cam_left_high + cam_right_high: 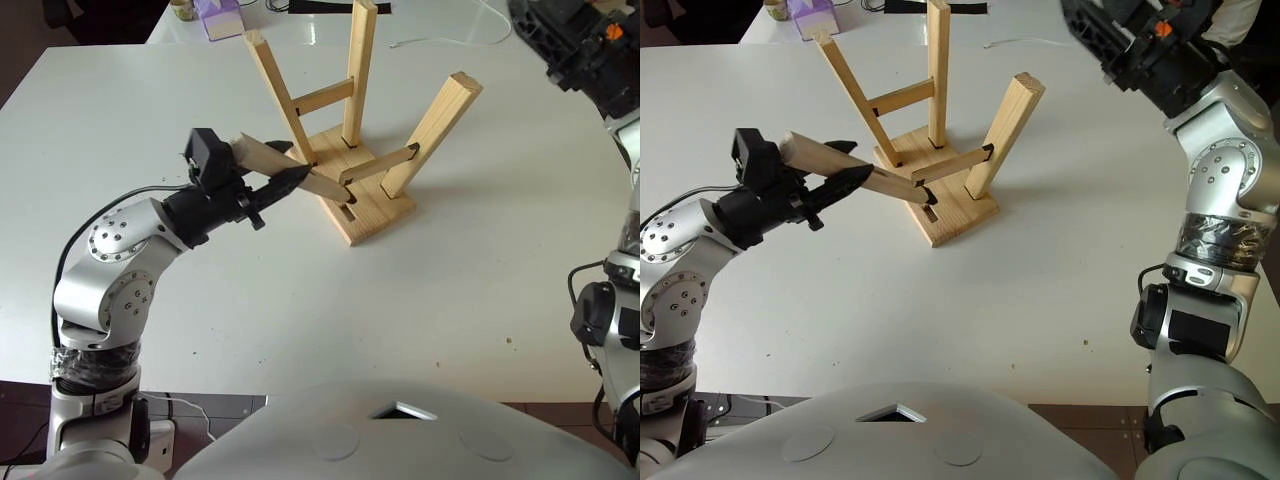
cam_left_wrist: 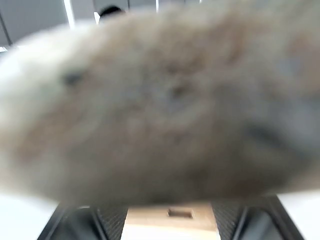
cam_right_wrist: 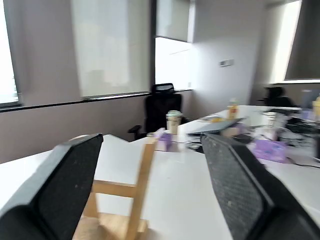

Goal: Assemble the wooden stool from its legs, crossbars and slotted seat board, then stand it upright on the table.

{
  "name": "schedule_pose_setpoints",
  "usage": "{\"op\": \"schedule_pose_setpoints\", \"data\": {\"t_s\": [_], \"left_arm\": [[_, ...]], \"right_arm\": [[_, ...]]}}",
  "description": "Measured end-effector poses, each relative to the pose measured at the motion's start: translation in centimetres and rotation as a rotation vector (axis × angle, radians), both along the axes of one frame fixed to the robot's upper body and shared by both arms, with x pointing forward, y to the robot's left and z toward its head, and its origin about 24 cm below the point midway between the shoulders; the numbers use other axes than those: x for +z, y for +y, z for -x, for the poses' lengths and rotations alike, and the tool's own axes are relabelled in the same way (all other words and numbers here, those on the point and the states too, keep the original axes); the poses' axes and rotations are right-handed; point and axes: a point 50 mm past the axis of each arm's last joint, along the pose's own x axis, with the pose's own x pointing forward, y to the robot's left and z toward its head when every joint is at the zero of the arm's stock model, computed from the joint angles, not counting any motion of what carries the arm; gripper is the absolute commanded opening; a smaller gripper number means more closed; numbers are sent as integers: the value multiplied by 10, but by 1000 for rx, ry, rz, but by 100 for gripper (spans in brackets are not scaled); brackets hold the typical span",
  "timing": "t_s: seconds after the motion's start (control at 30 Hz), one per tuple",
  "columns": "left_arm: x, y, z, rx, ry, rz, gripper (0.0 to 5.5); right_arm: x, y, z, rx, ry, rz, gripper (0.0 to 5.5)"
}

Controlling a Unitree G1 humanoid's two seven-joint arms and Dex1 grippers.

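My left fingers [image 1: 281, 185]: clenched on the loose leg [image 1: 890, 183], left of frame centre in the head views.
Loose leg: steeply upright, leaning to the left; its lower end is at the near left edge of the seat board [image 1: 376, 213], by a slot. I cannot tell whether it has gone in.
My right fingers [image 3: 232, 182]: released and spread wide, raised in the upper right of the head views, well apart from the stool.
Seat board: flat on the white tabletop [image 1: 150, 110], just above frame centre, slotted face up.
Left rear leg [image 1: 280, 92]: stands in the board, leaning towards the upper left.
Tall rear leg [image 1: 359, 70]: stands close to upright at the board's far side.
Thick right leg [image 1: 436, 128]: stands at the board's right side, leaning to the upper right.
Upper crossbar [image 1: 325, 98]: joins the two rear legs about halfway up.
Lower crossbar [image 1: 382, 164]: runs from the thick right leg towards the loose leg's lower end, just above the board.
Purple tissue box [image 1: 218, 17]: at the top edge, beyond the stool, on the next tabletop.
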Motion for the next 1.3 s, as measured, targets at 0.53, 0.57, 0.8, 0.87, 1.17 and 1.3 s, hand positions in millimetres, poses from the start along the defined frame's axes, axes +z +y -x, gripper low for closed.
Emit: {"op": "schedule_pose_setpoints", "data": {"t_s": [0.53,0.57,0.8,0.87,1.17,1.3], "left_arm": [[13,-2,-26,-125,64,-169,204],[15,-3,-28,-137,64,-183,204],[30,-5,-46,-207,79,-314,204],[29,-6,-47,-213,81,-337,204],[26,-11,-49,-215,69,-350,204],[23,-13,-49,-210,64,-365,204]], "right_arm": [[-82,25,28,-143,150,159,360],[-88,34,33,-107,165,165,360],[-108,76,67,-39,224,153,360],[-112,83,72,-41,246,139,360],[-115,84,74,-53,269,145,360],[-115,85,72,-51,269,147,360]]}}
